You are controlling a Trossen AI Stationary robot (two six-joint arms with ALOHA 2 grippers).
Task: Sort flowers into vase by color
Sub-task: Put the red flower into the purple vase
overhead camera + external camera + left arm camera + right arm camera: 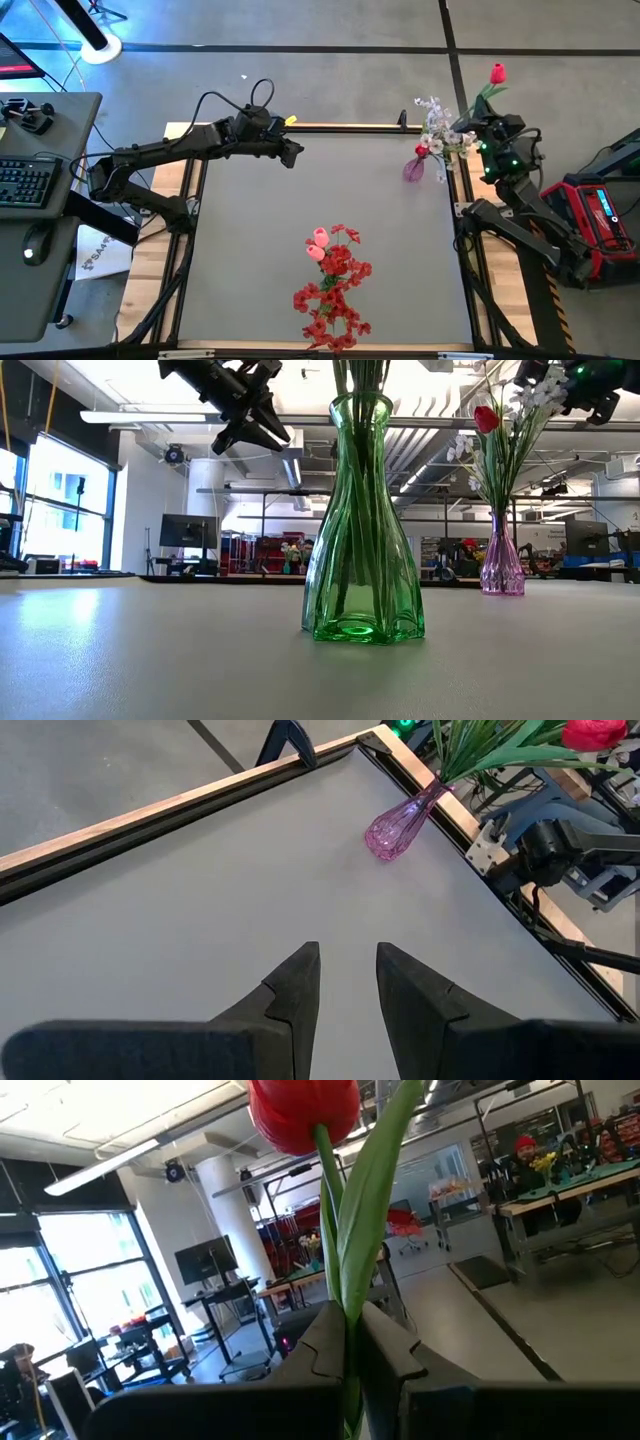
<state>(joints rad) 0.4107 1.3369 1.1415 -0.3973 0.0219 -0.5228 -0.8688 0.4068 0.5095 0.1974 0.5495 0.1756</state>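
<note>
gripping a red tulip by its green stem, the right gripper has its two dark fingers pressed together on the stalk, with the long leaf running up between them toward the bud. from above, this gripper sits at the table's far right corner, just beside the pink vase, and the bud stands out past the table edge. the pink vase already carries white small-blossom sprays, and it rests on the grey table close to the right rim. the left gripper hangs above the table near the far left side, its fingers a narrow gap apart and touching nothing; from above it shows at. near the front edge stands a green vase with green stems inside, and the overhead camera shows its red blossom clusters with a pink bud at their top. the two vases stand well apart.
</note>
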